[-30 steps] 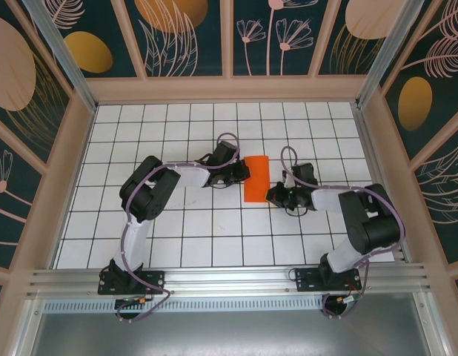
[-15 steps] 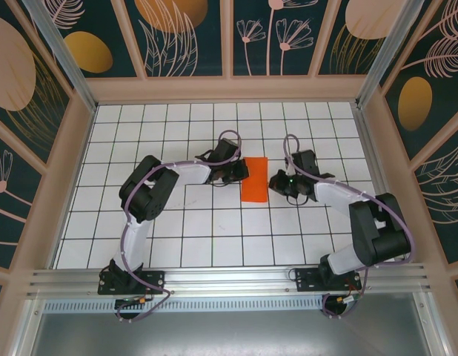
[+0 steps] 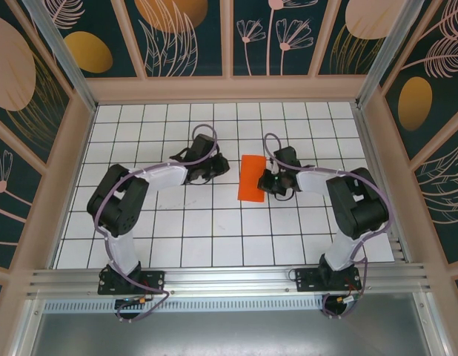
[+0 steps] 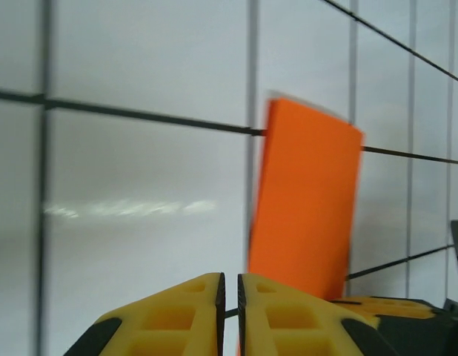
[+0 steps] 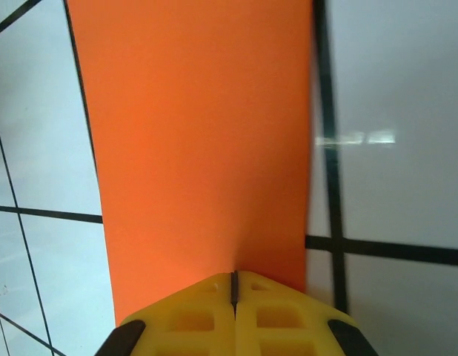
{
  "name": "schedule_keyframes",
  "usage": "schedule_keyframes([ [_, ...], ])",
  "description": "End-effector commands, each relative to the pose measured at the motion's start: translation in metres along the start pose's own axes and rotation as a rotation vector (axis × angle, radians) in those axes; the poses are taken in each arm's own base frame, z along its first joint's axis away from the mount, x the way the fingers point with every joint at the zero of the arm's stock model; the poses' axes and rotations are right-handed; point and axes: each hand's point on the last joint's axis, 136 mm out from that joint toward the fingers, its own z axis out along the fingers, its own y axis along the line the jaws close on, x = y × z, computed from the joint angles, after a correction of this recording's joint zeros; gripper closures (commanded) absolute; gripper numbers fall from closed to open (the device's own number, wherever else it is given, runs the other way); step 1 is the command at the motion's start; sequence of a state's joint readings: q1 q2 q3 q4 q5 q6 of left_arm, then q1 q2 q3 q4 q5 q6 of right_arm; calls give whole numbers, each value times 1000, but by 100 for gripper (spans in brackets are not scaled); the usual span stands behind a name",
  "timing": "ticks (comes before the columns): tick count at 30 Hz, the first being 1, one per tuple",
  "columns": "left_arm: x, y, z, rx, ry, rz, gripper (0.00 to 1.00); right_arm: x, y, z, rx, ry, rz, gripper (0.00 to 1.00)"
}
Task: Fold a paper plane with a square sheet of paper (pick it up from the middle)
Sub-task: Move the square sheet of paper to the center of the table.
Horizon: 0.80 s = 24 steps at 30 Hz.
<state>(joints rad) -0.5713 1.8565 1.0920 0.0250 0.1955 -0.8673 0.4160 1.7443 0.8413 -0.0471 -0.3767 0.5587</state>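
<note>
From above, a bright orange sheet of paper (image 3: 251, 178), folded into a narrow rectangle, lies mid-bench on the white grid-tiled bench (image 3: 214, 237). The left pincer (image 3: 223, 166) sits just left of the sheet. The right pincer (image 3: 264, 183) touches its right edge.

Left wrist view: the left pincer (image 4: 230, 297) is parted by a thin slit and holds nothing. The orange sheet (image 4: 307, 200) lies beyond, to the right.

Right wrist view: the right pincer (image 5: 233, 285) is closed, its tips over the sheet. I cannot tell whether it pinches the sheet.
</note>
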Motion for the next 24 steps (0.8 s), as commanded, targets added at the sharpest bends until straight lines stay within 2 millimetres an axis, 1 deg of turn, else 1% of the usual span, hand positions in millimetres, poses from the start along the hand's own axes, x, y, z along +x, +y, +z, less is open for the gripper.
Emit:
schedule_keyframes([
  [1, -8, 13, -16, -10, -63, -49, 83, 13, 14, 13, -39, 45, 13, 100],
  [3, -10, 21, -23, -26, -88, -62, 82, 22, 25, 20, -60, 64, 22, 100],
  [4, -7, 30, -25, -45, -94, -71, 82, 26, 32, 24, -71, 72, 29, 100],
  [6, -4, 37, -30, -57, -107, -80, 82, 31, 44, 31, -93, 81, 47, 100],
  [7, 0, 44, -29, -67, -106, -88, 82, 37, 54, 36, -107, 93, 50, 100],
  [8, -3, 39, -37, -48, -127, -89, 82, 37, 59, 39, -110, 92, 59, 100],
  [10, 0, 44, -43, -42, -145, -102, 82, 36, 72, 45, -126, 80, 81, 100],
  [12, 4, 50, -48, -45, -162, -118, 82, 29, 86, 46, -149, 66, 75, 100],
  [17, 10, 57, -59, -48, -177, -126, 83, -5, 105, 31, -96, -27, -46, 100],
  [19, 12, 58, -60, -41, -178, -125, 83, -11, 107, 35, -62, -15, -95, 100],
  [24, 12, 54, -63, -17, -183, -119, 83, -21, 109, 57, -15, 30, -159, 100],
])
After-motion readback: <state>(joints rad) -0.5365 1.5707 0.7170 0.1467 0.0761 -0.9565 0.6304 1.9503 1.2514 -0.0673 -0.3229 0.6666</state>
